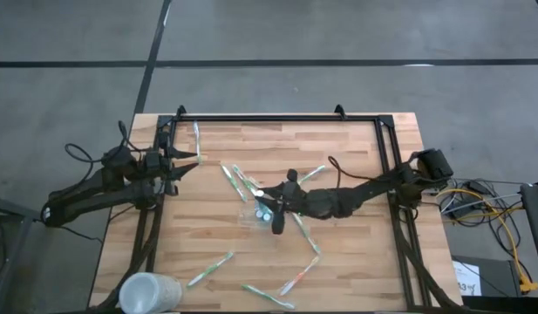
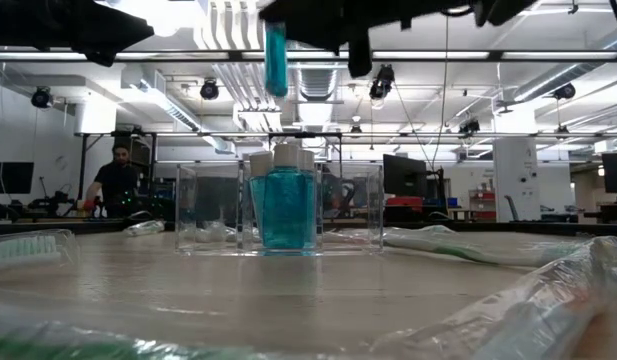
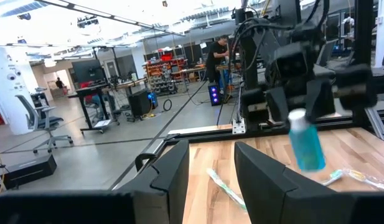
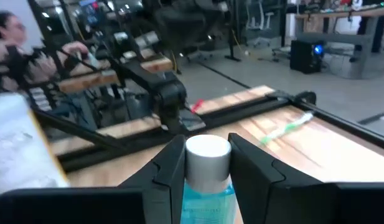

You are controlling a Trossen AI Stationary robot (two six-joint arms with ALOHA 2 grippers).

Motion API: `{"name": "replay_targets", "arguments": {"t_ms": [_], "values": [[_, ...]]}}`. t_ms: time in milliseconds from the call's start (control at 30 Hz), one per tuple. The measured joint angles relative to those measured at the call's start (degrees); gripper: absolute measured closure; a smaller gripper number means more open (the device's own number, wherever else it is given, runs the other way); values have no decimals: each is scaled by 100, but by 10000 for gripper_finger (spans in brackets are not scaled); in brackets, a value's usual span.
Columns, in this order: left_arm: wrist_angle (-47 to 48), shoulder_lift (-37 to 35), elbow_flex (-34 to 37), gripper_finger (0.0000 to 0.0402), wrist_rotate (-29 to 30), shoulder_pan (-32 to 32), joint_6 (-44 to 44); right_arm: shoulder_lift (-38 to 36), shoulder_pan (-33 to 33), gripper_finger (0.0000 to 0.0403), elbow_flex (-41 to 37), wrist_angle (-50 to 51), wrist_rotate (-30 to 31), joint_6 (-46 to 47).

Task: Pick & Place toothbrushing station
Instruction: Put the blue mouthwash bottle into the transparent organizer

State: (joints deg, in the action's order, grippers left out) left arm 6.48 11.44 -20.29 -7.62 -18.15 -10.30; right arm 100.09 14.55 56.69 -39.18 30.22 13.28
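The toothbrushing station, a see-through holder (image 2: 278, 210), stands on the table's middle (image 1: 254, 215) with blue tubes (image 2: 283, 205) upright inside it. My right gripper (image 1: 277, 214) hangs just above it, shut on another blue tube (image 3: 307, 146) with a white cap. Slim toothbrushes (image 1: 238, 179) lie scattered flat on the wood around the holder. My left gripper (image 1: 192, 161) waits open and level at the table's left edge, touching nothing. My right gripper pinches the blue tube at its white cap (image 4: 207, 155) between its two fingers (image 4: 170, 165). The fingers come at it about level, from the table's right side. The tube hangs upright below them, cap up, its blue body (image 2: 276, 60) clear of the holder and the table.
A frosted white cup (image 1: 149, 292) stands at the table's near left corner. More toothbrushes lie near the front edge (image 1: 269, 296) and at the far left (image 1: 197, 139). A black frame (image 1: 277, 116) borders the table's far and side edges. A person (image 2: 116, 175) stands in the room beyond.
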Motion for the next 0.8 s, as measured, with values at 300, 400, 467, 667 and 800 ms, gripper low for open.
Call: {"name": "replay_targets", "arguments": {"t_ms": [300,400,467,667,800], "values": [[0,0,0,268,0,2,0,277,-192,307,4,187,-4,268],[1,0,0,268,0,1,2,284,-234,307,4,446,-4,314],[2,0,1,268,-2,1,1,283,-257,307,7,608,-5,442],[2,0,0,268,-2,2,0,306,-289,307,4,766,-31,626],[2,0,0,268,-2,2,2,317,-288,307,3,861,-168,877]]}}
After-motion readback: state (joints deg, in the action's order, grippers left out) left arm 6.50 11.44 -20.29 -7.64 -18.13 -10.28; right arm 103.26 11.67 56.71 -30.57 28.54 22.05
